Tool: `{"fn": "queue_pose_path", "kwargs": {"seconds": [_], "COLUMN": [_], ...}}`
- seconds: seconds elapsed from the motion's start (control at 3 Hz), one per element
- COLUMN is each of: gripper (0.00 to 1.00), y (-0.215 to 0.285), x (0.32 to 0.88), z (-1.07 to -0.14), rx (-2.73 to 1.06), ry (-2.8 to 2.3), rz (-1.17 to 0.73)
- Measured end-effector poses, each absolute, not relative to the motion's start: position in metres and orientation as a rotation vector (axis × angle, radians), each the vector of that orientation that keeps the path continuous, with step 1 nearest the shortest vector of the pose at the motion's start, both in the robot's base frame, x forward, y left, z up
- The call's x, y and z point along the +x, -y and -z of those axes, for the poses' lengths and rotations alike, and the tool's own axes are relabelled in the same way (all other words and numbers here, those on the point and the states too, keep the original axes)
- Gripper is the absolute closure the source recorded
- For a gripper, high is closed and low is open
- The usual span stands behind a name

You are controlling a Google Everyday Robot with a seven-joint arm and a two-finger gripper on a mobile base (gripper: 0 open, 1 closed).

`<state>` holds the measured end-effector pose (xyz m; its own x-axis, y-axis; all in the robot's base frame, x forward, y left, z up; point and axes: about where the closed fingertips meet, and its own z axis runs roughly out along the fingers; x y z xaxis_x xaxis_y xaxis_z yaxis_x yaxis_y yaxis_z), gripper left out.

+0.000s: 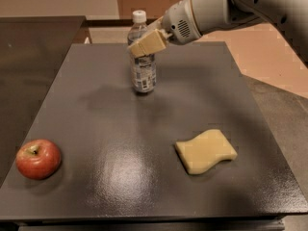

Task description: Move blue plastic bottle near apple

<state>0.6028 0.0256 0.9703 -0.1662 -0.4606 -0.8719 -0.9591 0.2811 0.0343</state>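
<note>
The blue plastic bottle (144,74), clear with a white cap and a blue-and-white label, stands upright at the far middle of the dark table (110,124). My gripper (146,44) reaches in from the upper right and is shut on the bottle's upper body. One tan finger (150,43) lies across the bottle's front; the other is hidden behind it. The red apple (38,159) sits at the table's near left corner, far from the bottle.
A pale yellow wavy sponge (206,151) lies on the near right part of the table. A second dark surface (33,47) adjoins the table on the left. Light floor (269,57) shows beyond the right edge.
</note>
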Motion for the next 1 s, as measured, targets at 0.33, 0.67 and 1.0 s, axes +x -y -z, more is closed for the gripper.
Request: {"fn": "queue_pose_path", "kwargs": {"seconds": [0.33,0.67,1.0], "gripper": [1.00,1.00,1.00], "y": [-0.046,-0.066,-0.081], "x": [0.568,0.535,0.507], "z": [-0.981,-0.991,-0.994], "rx": [-1.363,-1.429,-1.496], "ry": [-1.678,-1.578,-1.526], "rz": [-0.829,-0.833,-0.848]}}
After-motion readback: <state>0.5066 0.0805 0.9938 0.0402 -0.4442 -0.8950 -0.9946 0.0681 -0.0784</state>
